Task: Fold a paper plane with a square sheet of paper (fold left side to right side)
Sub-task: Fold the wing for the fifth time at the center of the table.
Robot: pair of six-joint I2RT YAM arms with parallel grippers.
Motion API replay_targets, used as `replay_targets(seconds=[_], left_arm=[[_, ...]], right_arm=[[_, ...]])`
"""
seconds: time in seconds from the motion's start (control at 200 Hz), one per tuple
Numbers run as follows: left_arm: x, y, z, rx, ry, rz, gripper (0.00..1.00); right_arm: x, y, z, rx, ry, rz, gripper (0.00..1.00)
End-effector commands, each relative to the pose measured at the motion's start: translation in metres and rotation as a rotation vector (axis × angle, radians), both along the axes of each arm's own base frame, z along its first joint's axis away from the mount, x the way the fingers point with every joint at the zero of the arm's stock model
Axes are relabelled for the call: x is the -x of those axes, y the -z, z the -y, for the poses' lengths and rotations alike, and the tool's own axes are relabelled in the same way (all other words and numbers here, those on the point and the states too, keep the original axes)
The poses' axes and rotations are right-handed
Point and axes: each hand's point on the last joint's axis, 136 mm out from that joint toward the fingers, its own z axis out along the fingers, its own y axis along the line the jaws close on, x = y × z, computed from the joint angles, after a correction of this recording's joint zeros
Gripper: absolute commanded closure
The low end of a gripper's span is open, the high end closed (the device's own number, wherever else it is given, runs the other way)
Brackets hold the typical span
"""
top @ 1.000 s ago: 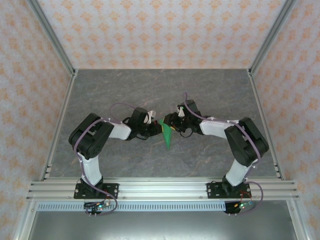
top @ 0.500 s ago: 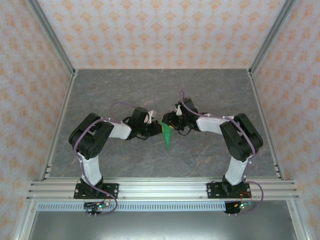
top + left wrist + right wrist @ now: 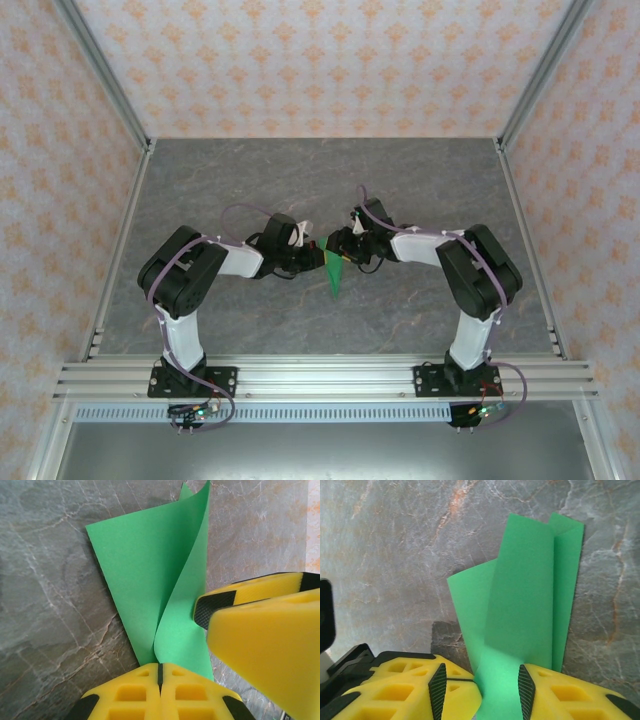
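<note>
The green paper sheet [image 3: 335,275] is plain, partly folded, and located mid-bench between the two hands, above the grey marbled bench [image 3: 250,180]. In the top external view it reads as a narrow wedge: the broad end sits at the hands and the point is directed toward the arm bases, so the long axis runs roughly far-to-near. The left hand [image 3: 312,257] is clenched on the sheet. In the left wrist view its yellow fingers [image 3: 135,690] meet with no gap, and the paper fans out from that seam, widening away from it, with one flap curling upward off the lower layer. The right hand [image 3: 342,250] is released, jaws partly apart. In the right wrist view the paper runs between its black pads [image 3: 438,685] and extends away in overlapping long panels. In the left wrist view one right-hand finger [image 3: 260,645] has its black pad against the edge of the curled flap. The end of the sheet nearest each wrist camera is hidden behind that camera's own fingers. Whether the pointed end touches the bench cannot be determined.
</note>
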Motion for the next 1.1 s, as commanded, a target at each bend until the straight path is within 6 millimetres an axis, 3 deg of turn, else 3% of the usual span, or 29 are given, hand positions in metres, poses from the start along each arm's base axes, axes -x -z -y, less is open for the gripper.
replay_targets(seconds=[0.0,0.115,0.155,0.365,0.395,0.616,0.836,0.976,1.096], left_arm=[[-0.004,0.012,-0.005,-0.045,-0.009,-0.008,1.00],[-0.004,0.011,-0.005,-0.042,-0.008,-0.006,1.00],[-0.001,0.023,-0.006,-0.055,-0.009,-0.032,1.00],[0.002,0.022,-0.009,-0.059,-0.016,-0.032,0.97],[0.000,0.010,-0.008,-0.049,-0.018,-0.004,0.95],[0.001,-0.001,-0.018,-0.062,-0.042,0.009,0.81],[0.011,-0.018,-0.046,-0.079,-0.105,0.038,0.66],[0.030,-0.035,-0.056,-0.064,-0.115,0.056,0.64],[0.043,-0.064,-0.050,0.048,-0.109,0.084,0.68]], right_arm=[[-0.003,0.007,0.003,0.044,0.000,0.003,0.54],[-0.001,0.011,0.004,0.059,0.003,-0.009,0.54],[0.000,0.013,0.006,0.066,0.006,-0.018,0.54],[0.014,0.033,0.020,0.135,0.027,-0.088,0.54],[0.016,0.036,0.022,0.143,0.031,-0.096,0.54],[0.025,0.051,0.028,0.177,0.033,-0.141,0.54],[0.025,0.054,0.028,0.184,0.033,-0.147,0.54],[0.024,0.054,0.027,0.180,0.031,-0.146,0.54],[0.025,0.054,0.025,0.177,0.027,-0.146,0.54]])
